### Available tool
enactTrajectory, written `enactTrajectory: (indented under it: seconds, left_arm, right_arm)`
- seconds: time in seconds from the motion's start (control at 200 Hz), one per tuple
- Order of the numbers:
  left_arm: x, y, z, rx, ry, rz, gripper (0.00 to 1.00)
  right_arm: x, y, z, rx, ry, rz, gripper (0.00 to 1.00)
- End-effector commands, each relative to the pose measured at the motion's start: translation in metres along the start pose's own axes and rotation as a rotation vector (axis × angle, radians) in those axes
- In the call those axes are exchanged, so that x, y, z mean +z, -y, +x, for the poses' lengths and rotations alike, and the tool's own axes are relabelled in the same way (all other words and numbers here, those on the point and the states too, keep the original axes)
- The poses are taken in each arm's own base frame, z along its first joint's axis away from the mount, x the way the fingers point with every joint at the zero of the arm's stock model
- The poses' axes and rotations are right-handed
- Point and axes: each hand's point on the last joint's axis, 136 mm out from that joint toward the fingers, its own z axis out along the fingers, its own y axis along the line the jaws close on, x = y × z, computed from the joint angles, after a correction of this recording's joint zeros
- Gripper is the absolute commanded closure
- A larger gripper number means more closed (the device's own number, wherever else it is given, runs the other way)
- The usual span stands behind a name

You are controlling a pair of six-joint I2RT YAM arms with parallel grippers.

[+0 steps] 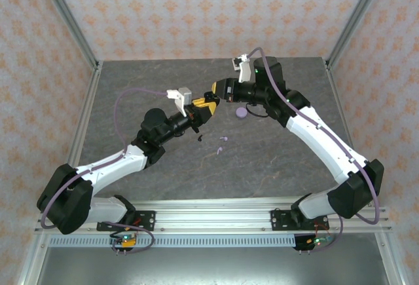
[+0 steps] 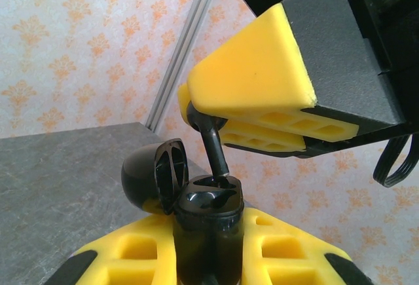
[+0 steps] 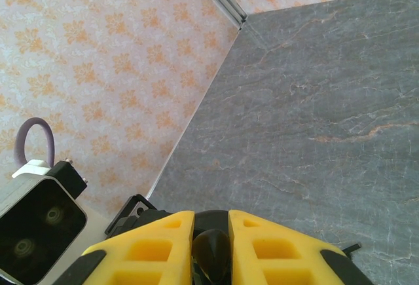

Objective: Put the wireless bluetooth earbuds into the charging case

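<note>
Left fingers (image 2: 124,259) are clamped on the black case (image 2: 208,226), lid swung open to its left. Right fingers (image 2: 255,69) pinch the black earbud (image 2: 213,144) by its head. The stem tip is at the socket mouth, tilted.

My read is that seating has begun but is not done. I would straighten the stem, press slowly, and let go only once it sits flush.

Room: the meeting point hangs over the middle of the tabletop (image 1: 275,160). Below lie a loose black earbud (image 1: 200,139) and the lilac earbuds (image 1: 222,143), with the lilac case (image 1: 241,112) farther on. The far edge is well apart.
</note>
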Motion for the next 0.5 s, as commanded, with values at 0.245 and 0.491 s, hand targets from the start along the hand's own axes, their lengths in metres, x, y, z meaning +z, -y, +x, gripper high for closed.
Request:
enactTrajectory:
  seconds: [0.245, 0.491]
  left_arm:
    - [0.0018, 0.0113, -0.0272, -0.002, 0.072, 0.016, 0.97]
    - [0.0012, 0.0096, -0.0286, -0.008, 0.075, 0.003, 0.97]
  right_arm:
    - [0.0034, 0.0044, 0.0053, -0.019, -0.007, 0.015, 0.80]
    - [0.0034, 0.0073, 0.0102, -0.022, -0.019, 0.026, 0.80]
